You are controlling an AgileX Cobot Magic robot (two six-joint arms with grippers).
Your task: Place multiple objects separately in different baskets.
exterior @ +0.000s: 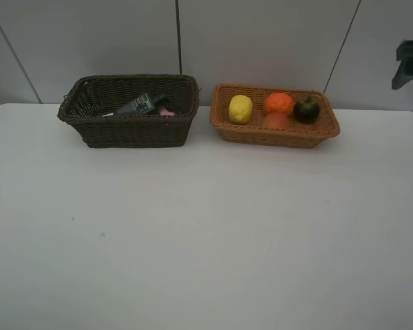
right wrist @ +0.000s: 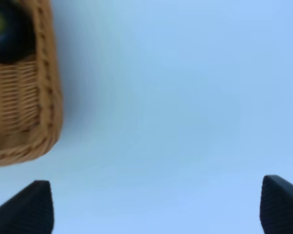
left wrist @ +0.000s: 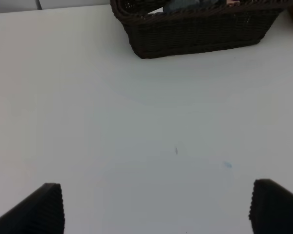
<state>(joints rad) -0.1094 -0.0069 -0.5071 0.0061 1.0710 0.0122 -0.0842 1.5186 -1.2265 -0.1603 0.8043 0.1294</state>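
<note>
White worktop [exterior: 206, 234] carries a dark basket [exterior: 131, 130] holding a grey bottle [exterior: 141, 104], beside a tan basket [exterior: 275, 134] with lemon [exterior: 240, 108], orange [exterior: 279, 103], mangosteen [exterior: 306, 109]. Left wrist: left tool [left wrist: 156, 204] released, empty. Right wrist: right tool [right wrist: 156, 204] released near the tan basket.

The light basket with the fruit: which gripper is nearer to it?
Right. The right gripper, open, has the light basket close ahead in its wrist view. The left gripper, open, faces the dark basket across bare table.

Two baskets side by side at the table's [exterior: 193, 240] back: bottle [exterior: 141, 104] left (fruit [exterior: 240, 108] right).
</note>
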